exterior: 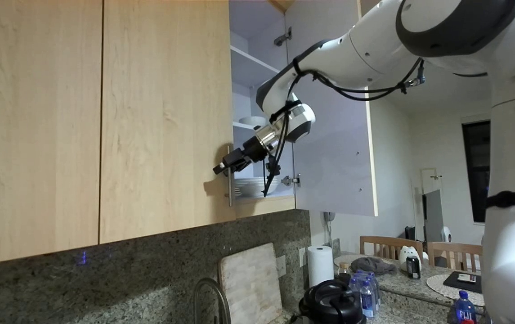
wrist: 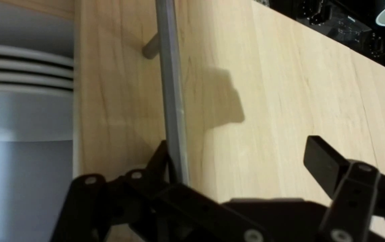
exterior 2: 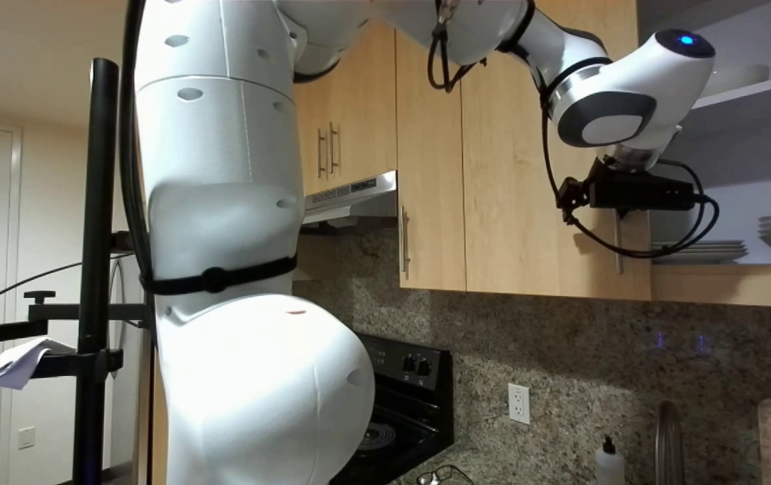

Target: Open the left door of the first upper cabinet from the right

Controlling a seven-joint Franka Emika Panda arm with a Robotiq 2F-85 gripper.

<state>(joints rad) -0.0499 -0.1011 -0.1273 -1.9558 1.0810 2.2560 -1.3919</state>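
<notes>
Left door (exterior: 163, 112): closed, or nearly so, over the left part of the first upper cabinet (exterior: 264, 207), whose pale door (exterior: 331, 175) stands swung out beside it.
Bar handle (wrist: 171, 77): upright, near the door's edge next to the opening.
Gripper (wrist: 236, 148): spread wide, the bar between its fingertips (wrist: 326, 164), just beside one and well apart from the other (whether that nearer one touches, you can't tell).
Step at the handle: you seem to be getting hold of it, the pull not yet begun.
Next pull: probably close on the bar, or hook it with the nearer finger, then draw the door outward in an arc toward its far edge, where the hinges likely sit.
</notes>
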